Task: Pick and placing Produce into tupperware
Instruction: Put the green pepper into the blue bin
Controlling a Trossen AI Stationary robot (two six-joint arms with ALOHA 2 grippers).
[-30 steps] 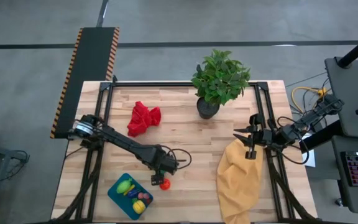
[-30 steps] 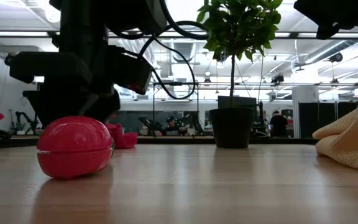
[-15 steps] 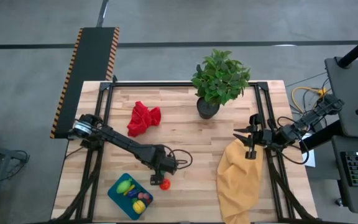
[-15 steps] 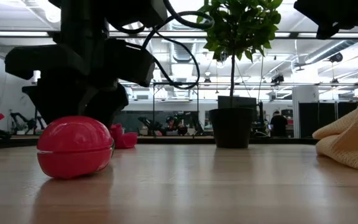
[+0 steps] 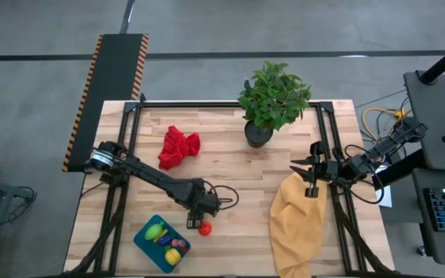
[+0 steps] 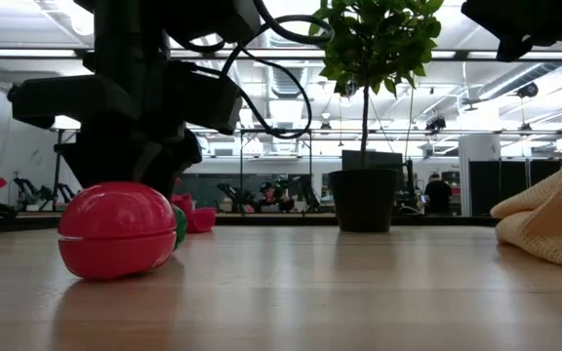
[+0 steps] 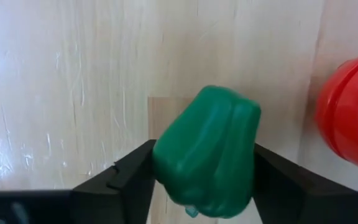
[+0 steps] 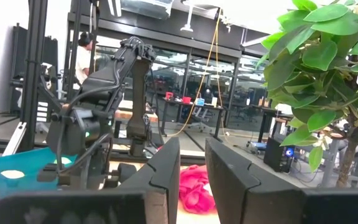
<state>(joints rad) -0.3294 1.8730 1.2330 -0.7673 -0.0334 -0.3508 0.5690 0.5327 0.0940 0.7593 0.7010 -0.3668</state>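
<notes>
My left gripper (image 5: 195, 218) points down at the table near the near edge, shut on a dark green toy pepper (image 7: 207, 152). In the low view a sliver of that pepper (image 6: 179, 226) shows behind a red toy tomato (image 6: 117, 229). The tomato (image 5: 205, 228) rests on the table just beside the gripper. The teal tupperware (image 5: 147, 245) sits to the left near the near edge, with green, yellow and purple pieces inside. My right gripper (image 5: 309, 176) waits open at the table's right side, over the top of the yellow cloth. My left gripper pinches the green pepper between its two fingers (image 7: 129, 180), one on each side of its body (image 7: 166, 155). The fingers come from above, pointing down. Whether the pepper is clear of the wood or stands on it, I cannot tell.
A potted plant (image 5: 273, 96) stands at the far edge. A red cloth (image 5: 178, 145) lies far left of centre, and a mustard-yellow cloth (image 5: 296, 220) drapes over the right near part. Bare wood lies between the tomato and the yellow cloth.
My left gripper has closed further and barely moved sideways. In the low view the green pepper now shows behind the red tomato, where it did not show before. The tomato has stayed where it was.
</notes>
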